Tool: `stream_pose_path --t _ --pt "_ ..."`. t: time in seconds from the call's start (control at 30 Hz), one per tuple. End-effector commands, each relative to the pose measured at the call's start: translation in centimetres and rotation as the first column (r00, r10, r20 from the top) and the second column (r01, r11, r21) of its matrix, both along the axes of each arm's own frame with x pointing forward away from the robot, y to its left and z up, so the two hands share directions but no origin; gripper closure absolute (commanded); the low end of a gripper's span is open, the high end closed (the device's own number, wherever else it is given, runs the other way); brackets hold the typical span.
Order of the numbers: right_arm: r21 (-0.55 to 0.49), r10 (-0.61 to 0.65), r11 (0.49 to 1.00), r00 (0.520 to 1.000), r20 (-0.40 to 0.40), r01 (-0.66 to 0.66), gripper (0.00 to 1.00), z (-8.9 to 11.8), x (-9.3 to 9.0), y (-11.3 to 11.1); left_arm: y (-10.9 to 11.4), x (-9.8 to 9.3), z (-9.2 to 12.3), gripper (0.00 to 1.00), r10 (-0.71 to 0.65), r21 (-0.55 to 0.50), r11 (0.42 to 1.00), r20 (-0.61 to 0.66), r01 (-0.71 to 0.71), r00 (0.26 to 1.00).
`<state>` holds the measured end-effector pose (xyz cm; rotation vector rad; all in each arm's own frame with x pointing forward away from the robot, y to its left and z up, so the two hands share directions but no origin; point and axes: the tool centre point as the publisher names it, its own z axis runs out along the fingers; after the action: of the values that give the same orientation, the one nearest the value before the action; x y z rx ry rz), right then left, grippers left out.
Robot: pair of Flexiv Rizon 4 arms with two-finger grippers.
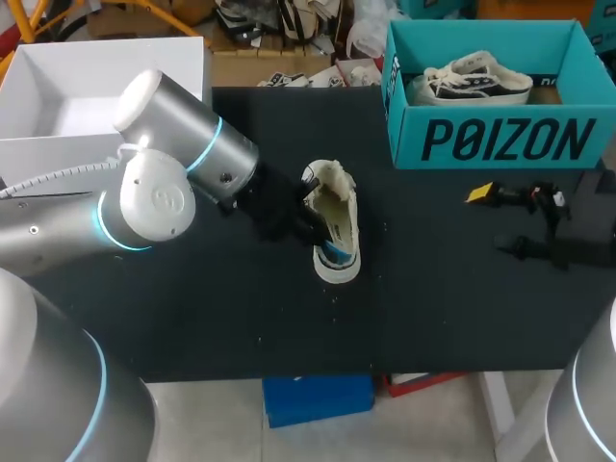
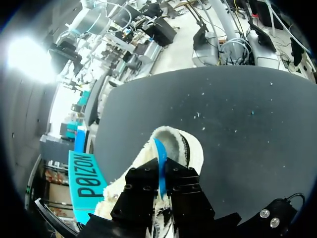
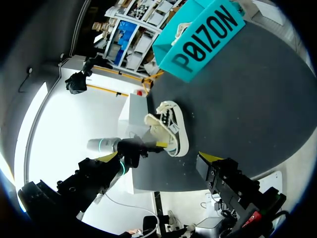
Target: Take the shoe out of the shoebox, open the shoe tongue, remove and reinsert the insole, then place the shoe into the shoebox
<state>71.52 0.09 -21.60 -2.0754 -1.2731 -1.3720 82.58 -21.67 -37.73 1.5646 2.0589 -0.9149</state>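
left pincer (image 2: 162, 174) clenched on blue insole (image 2: 159, 151) inside shoe (image 1: 335, 221), right pincer (image 3: 161, 157) released, well apart

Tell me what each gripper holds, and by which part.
The left gripper pinches the blue insole by the part rising out of the shoe; the right gripper is open and holds nothing.

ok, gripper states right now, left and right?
Left gripper: shut on the blue insole, at the mouth of the shoe.
Right gripper: open, holding nothing.
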Motion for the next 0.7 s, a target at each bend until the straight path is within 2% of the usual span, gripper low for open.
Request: stream_pose_path --t 0.03,0.1,0.13,0.2,0.27,0.3,0.4,0.43,0.5,0.57,0.7 --pt "-0.002 -0.001 1.000 1.000 -0.002 0.001 0.00 0.0 0.1 0.1 -0.6 -0.1 -0.1 0.53 -0.015 0.020 1.000 -0.004 0.015 1.000" --pt "-0.002 -0.001 1.000 1.000 -0.002 0.001 0.00 0.0 0.1 0.1 -0.3 -0.5 0.4 0.21 -0.031 0.017 0.999 -0.008 0.032 0.999" --pt "-0.002 -0.001 1.000 1.000 -0.002 0.001 0.00 0.0 0.1 0.1 0.0 -0.6 0.7 0.08 -0.034 0.016 0.999 -0.009 0.034 0.999" --pt "-0.002 -0.001 1.000 1.000 -0.002 0.001 0.00 0.0 0.1 0.1 0.7 -0.8 1.7 0.00 -0.045 0.020 0.999 0.004 0.045 0.999" --pt "-0.002 -0.001 1.000 1.000 -0.002 0.001 0.00 0.0 0.1 0.1 1.5 -1.0 2.8 0.01 -0.050 0.013 0.999 0.011 0.050 0.999" --pt "-0.002 -0.001 1.000 1.000 -0.002 0.001 0.00 0.0 0.1 0.1 2.0 -1.0 3.4 0.03 -0.047 0.012 0.999 0.024 0.047 0.999" --pt "-0.002 -0.001 1.000 1.000 -0.002 0.001 0.00 0.0 0.1 0.1 2.6 -0.9 4.6 0.26 -0.045 0.009 0.999 0.046 0.045 0.998" --pt "-0.002 -0.001 1.000 1.000 -0.002 0.001 0.00 0.0 0.1 0.1 2.6 -0.9 4.8 0.44 -0.049 0.019 0.999 0.059 0.048 0.997" --pt "-0.002 -0.001 1.000 1.000 -0.002 0.001 0.00 0.0 0.1 0.1 2.4 -0.8 4.6 0.65 -0.053 0.071 0.996 0.087 0.047 0.995" --pt "-0.002 -0.001 1.000 1.000 -0.002 0.001 0.00 0.0 0.1 0.1 2.1 -0.6 4.0 1.00 -0.053 0.142 0.989 0.128 0.034 0.990" --pt "-0.002 -0.001 1.000 1.000 -0.002 0.001 0.00 0.0 0.1 0.1 1.2 -0.8 2.7 1.00 -0.077 0.240 0.970 0.160 0.037 0.984"
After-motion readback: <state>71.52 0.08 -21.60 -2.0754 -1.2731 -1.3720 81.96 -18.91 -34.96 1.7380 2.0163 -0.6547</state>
